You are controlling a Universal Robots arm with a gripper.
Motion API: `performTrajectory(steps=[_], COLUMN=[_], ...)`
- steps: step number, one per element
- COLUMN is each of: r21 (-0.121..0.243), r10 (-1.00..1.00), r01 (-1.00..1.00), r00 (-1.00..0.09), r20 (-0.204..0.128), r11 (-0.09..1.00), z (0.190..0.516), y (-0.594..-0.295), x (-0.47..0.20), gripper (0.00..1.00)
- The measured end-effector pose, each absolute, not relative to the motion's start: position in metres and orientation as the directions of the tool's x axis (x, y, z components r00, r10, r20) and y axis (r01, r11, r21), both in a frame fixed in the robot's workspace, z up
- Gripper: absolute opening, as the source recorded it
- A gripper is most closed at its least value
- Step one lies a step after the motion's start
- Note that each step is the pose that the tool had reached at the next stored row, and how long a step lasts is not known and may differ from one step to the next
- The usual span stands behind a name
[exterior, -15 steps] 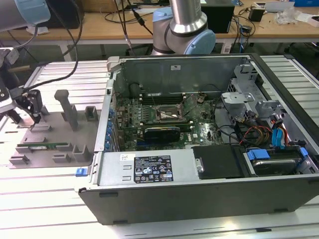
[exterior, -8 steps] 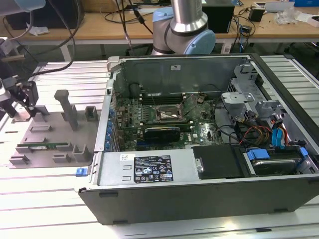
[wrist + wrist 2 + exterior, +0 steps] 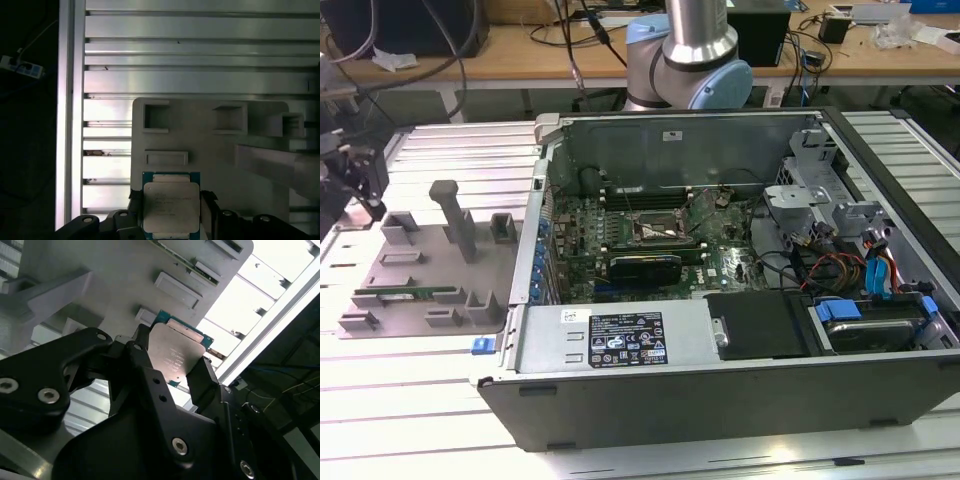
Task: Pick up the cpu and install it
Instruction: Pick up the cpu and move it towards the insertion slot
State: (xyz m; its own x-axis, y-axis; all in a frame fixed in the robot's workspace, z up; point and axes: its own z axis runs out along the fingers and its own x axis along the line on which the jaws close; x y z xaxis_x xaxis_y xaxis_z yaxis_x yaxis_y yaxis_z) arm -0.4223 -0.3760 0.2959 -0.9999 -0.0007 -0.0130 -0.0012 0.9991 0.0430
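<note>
The cpu (image 3: 176, 354) is a flat square chip with a silver-grey metal lid on a green board, also seen as the cpu (image 3: 171, 206) in the first wrist view. My gripper (image 3: 172, 365) is shut on the cpu, one black finger (image 3: 142, 347) on each of two opposite edges. It hangs above the grey fixture plate (image 3: 210, 150). In the exterior view the gripper (image 3: 355, 185) is at the far left, over the plate's left end (image 3: 420, 260). The open socket frame (image 3: 658, 232) sits mid-motherboard inside the computer case (image 3: 720, 390).
A long green memory stick (image 3: 405, 294) lies in a slot of the grey plate, which has raised posts (image 3: 455, 215). The case's metal walls, cables (image 3: 840, 265) and drive bay surround the motherboard. The arm's base (image 3: 690, 60) stands behind the case. The table is ribbed aluminium.
</note>
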Motion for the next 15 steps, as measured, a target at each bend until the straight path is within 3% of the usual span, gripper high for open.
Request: performTrajectory(steps=[15], r21=[0.043], r10=[-0.001], r01=[-0.001], r00=[-1.0], r20=[-0.013], r11=[0.999], z=[0.348], y=[-0.374], x=[-0.422], gripper=[0.55])
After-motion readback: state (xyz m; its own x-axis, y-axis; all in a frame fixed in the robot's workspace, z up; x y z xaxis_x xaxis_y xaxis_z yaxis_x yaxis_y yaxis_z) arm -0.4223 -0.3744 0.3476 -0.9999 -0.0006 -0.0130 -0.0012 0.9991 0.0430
